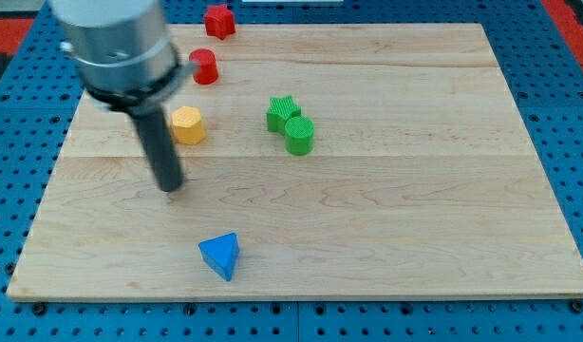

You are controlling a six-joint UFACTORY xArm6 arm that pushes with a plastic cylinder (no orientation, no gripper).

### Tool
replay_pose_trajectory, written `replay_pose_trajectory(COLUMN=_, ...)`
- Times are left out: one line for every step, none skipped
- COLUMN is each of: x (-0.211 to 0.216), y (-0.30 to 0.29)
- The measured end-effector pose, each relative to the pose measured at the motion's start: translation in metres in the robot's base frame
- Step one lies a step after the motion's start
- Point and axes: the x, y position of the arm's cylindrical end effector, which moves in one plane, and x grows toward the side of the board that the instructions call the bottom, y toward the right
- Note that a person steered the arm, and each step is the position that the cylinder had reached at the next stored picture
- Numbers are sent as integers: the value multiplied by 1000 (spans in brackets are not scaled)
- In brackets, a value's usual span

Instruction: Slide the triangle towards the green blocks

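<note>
A blue triangle block [220, 256] lies near the view's bottom, left of centre. Two green blocks stand touching above centre: a green star [282, 111] and a green cylinder [299, 135] just below and right of it. My tip [169, 184] rests on the board, up and to the left of the blue triangle and well to the left of the green blocks. The tip touches no block.
A yellow hexagon block [187, 124] sits just up and right of the rod. A red cylinder [204, 66] and a red star [218, 20] lie near the view's top. The wooden board [415, 209] rests on a blue pegboard surface.
</note>
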Motion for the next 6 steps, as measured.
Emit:
replay_pose_trajectory(x=47, y=-52)
replay_pose_trajectory(x=130, y=-29)
replay_pose_trajectory(x=134, y=64)
replay_pose_trajectory(x=107, y=133)
replay_pose_trajectory(x=84, y=139)
replay_pose_trajectory(x=123, y=151)
